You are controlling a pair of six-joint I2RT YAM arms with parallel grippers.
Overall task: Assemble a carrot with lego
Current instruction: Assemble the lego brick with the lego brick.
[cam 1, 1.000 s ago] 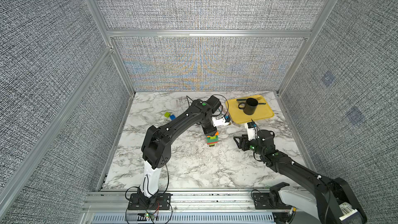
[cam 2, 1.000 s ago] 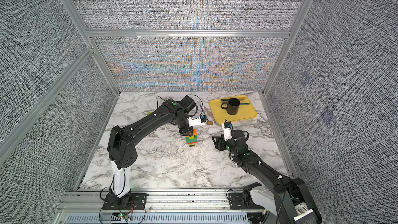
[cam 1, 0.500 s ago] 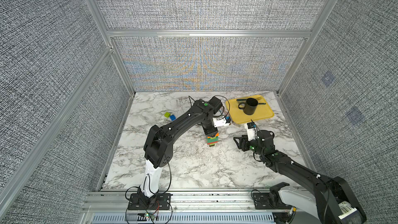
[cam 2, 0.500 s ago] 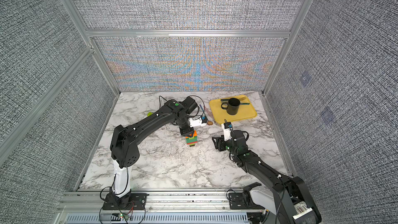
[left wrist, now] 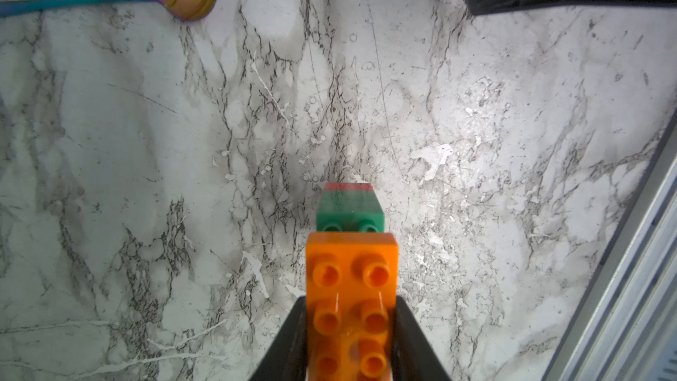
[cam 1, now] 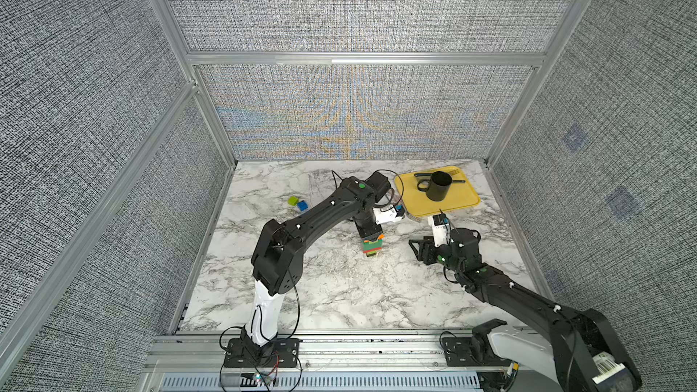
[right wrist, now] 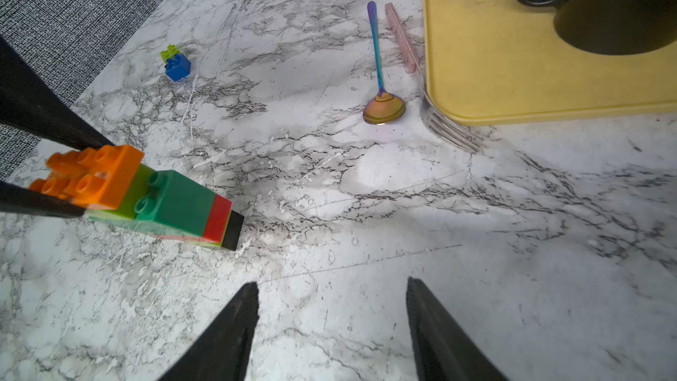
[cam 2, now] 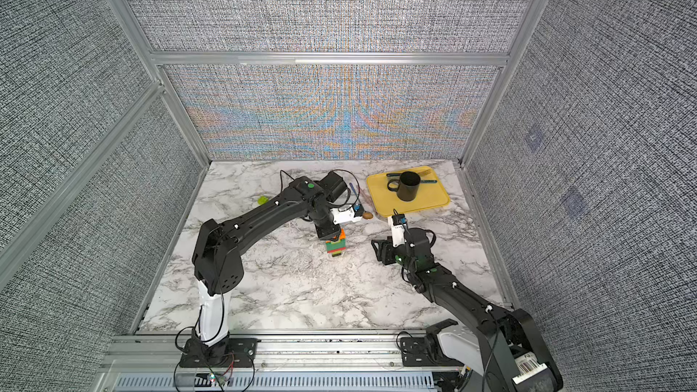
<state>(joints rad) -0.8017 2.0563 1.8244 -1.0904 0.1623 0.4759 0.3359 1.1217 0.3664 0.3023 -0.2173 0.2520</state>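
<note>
Left wrist view: carrot stands near the middle of the marble table, black tip down, its orange brick pinched by left gripper; right gripper spread, empty; barcode label too small to read

Both arms wear matte black shells. The left arm has a white link nearest the aluminium rail, fixed there by a black base plate with red and black wires beside it. A green dot marks its joint farthest from the rail, and white spots dot its links. The right arm shows a white housing and a barcode label by the rail. White camera blocks cap both wrists, trailing thin black cables. The fingers of the right gripper are black tapering wedges.
</note>
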